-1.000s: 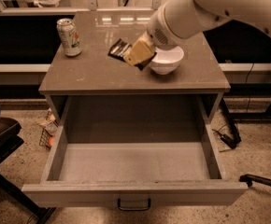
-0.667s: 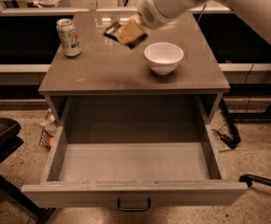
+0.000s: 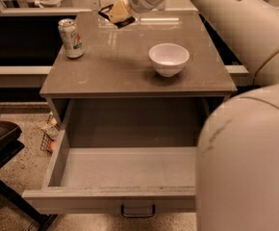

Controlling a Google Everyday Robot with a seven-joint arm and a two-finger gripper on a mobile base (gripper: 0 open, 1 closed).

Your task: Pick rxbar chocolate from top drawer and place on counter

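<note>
Gripper (image 3: 118, 11) w/ rxbar chocolate (image 3: 125, 22) over counter (image 3: 120, 69), far edge.

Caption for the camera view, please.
Gripper holds the bar over the counter's far edge; can and bowl on top, drawer open.

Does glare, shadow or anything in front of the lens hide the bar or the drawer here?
Camera view: a bright glare strip lies at the far edge of the counter, beside the gripper holding the rxbar chocolate, without hiding it; the bowl casts a soft shadow; the robot's arm blocks the right side of the top drawer.
</note>
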